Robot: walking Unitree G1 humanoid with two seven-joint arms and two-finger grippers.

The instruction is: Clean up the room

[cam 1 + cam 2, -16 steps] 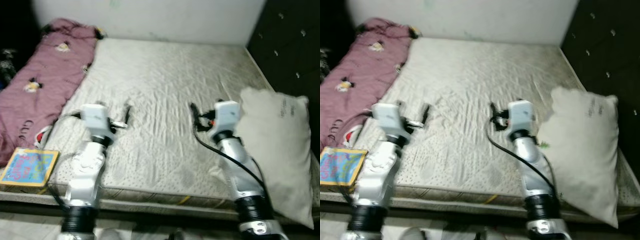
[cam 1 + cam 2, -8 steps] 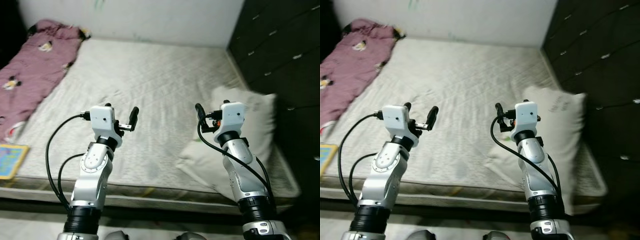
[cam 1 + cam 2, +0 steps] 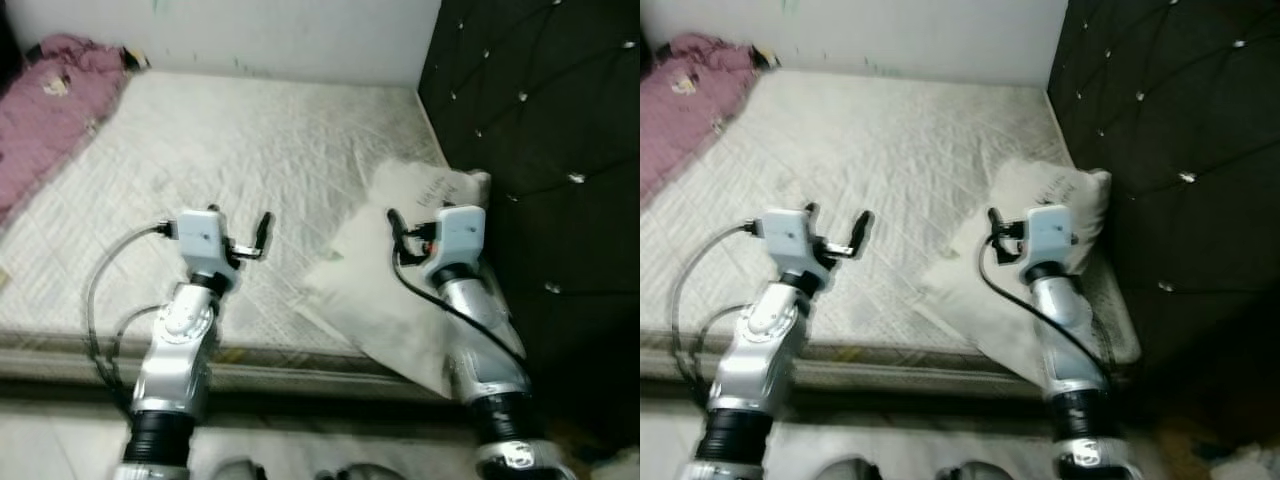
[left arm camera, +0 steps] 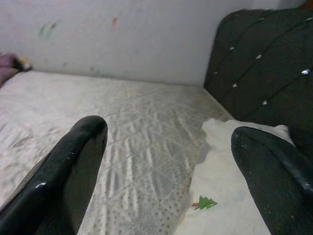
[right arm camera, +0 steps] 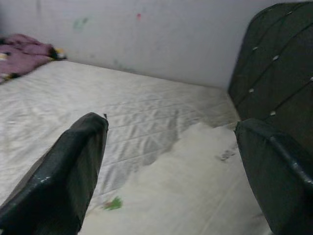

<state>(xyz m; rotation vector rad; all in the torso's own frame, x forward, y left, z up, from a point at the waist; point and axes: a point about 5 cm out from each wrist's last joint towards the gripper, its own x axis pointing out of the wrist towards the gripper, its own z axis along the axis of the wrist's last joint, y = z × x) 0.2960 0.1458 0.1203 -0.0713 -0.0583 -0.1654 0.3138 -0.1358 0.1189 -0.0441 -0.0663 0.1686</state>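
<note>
A bare quilted mattress (image 3: pixel 230 140) is seen from above in the eye views, with a white pillow (image 3: pixel 400 260) lying at its near right corner against a dark tufted headboard (image 3: pixel 540 150). A purple blanket (image 3: pixel 55 85) is bunched at the far left edge. Both arms are held out over the near edge: the left gripper (image 4: pixel 168 161) over the mattress, the right gripper (image 5: pixel 171 161) above the pillow. In each wrist view the two black fingers are spread wide, with nothing between them. A small green tree print (image 4: pixel 201 202) on the pillow is made out in the left wrist view; it is blurred in the eye views. The white wall (image 5: pixel 146 34) is shown closer in the wrist views.
</note>
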